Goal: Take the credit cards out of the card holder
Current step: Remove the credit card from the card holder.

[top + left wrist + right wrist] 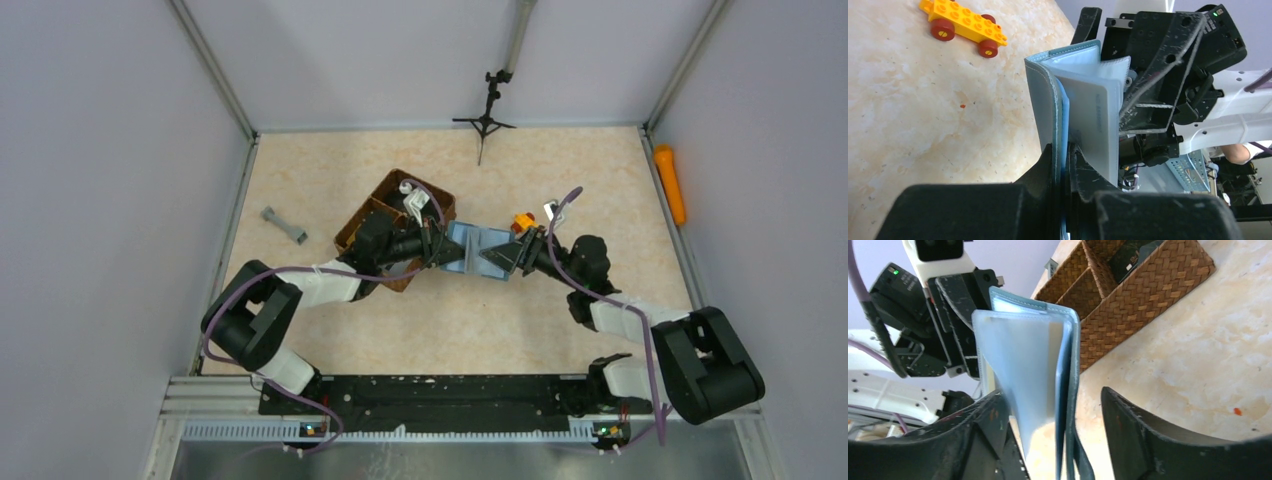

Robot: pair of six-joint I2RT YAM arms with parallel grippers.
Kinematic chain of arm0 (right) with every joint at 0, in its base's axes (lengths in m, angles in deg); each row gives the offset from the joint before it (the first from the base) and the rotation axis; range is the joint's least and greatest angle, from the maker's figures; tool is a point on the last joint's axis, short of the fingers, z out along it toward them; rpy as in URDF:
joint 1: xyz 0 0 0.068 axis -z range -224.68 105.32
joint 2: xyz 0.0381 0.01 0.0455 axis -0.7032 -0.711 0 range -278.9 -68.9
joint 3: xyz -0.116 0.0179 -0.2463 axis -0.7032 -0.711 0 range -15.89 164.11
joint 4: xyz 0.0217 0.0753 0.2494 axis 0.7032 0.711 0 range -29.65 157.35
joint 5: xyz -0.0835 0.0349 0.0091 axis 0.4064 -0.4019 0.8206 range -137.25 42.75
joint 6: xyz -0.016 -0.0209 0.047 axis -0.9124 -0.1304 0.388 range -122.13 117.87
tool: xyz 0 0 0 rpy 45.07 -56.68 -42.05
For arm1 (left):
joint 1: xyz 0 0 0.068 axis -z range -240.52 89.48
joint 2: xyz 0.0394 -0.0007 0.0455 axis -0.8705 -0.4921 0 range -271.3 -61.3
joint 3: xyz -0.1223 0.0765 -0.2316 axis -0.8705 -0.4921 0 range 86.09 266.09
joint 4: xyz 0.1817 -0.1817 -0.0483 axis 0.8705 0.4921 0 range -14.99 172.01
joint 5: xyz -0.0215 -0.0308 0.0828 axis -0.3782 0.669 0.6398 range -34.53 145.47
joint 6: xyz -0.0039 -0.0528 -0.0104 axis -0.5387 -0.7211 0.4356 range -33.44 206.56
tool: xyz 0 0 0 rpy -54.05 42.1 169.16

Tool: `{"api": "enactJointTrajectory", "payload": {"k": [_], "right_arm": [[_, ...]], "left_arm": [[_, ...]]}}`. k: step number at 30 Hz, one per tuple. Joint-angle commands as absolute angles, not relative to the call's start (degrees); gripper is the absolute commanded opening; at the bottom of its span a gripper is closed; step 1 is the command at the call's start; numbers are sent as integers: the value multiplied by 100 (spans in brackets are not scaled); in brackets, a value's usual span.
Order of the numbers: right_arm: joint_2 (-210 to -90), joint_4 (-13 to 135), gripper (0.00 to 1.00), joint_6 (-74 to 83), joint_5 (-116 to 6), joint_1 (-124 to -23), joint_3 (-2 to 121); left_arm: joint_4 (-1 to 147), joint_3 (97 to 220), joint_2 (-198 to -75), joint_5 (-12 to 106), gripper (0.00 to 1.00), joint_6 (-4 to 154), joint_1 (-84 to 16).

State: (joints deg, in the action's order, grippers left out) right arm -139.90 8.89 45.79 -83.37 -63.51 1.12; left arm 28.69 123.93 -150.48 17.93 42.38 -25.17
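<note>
The teal-blue card holder (478, 250) stands open and on edge above the table, between both grippers. My left gripper (445, 250) is shut on one cover; in the left wrist view the jaws (1065, 155) pinch the teal cover (1043, 100), with clear sleeves and a pale card (1095, 125) fanned beside it. My right gripper (515, 255) is open. In the right wrist view (1055, 410) its fingers straddle the other cover (1073, 365) and the clear sleeves (1023, 360). A gap shows between the cover and the right finger (1128, 420).
A brown woven divided basket (395, 225) sits left of the holder, under my left arm, and shows in the right wrist view (1143, 285). A yellow toy car (522, 222) (964, 25) lies behind. A grey piece (284, 225), an orange object (670, 185) and a small tripod (487, 115) are further off.
</note>
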Motion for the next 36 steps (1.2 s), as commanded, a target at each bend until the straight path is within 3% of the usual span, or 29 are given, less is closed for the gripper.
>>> {"api": "enactJointTrajectory", "payload": {"k": [1, 12, 16, 22, 31, 33, 36], "right_arm": [[-13922, 591, 71, 4541, -8407, -6320, 317], [-13859, 651, 74, 4523, -8364, -6318, 309], [-13871, 936, 84, 4410, -8290, -6320, 384], [-14038, 864, 89, 4468, -8380, -6309, 428], [-13933, 870, 91, 4451, -8337, -6315, 398], [-13914, 881, 86, 4431, -8322, -6315, 392], [-13949, 1024, 55, 4390, -8294, -6315, 452]], "left_arm": [[3017, 12687, -14851, 1967, 0, 4384, -2496], [2962, 12645, -14920, 2008, 0, 4173, -2597], [2949, 12644, -14974, 2016, 0, 4073, -2656], [2757, 12642, -15104, 1912, 0, 3844, -2740], [2751, 12621, -15112, 1908, 0, 3799, -2798], [2678, 12617, -15120, 1841, 0, 3764, -2792], [2417, 12588, -15159, 1681, 0, 3666, -2792]]}}
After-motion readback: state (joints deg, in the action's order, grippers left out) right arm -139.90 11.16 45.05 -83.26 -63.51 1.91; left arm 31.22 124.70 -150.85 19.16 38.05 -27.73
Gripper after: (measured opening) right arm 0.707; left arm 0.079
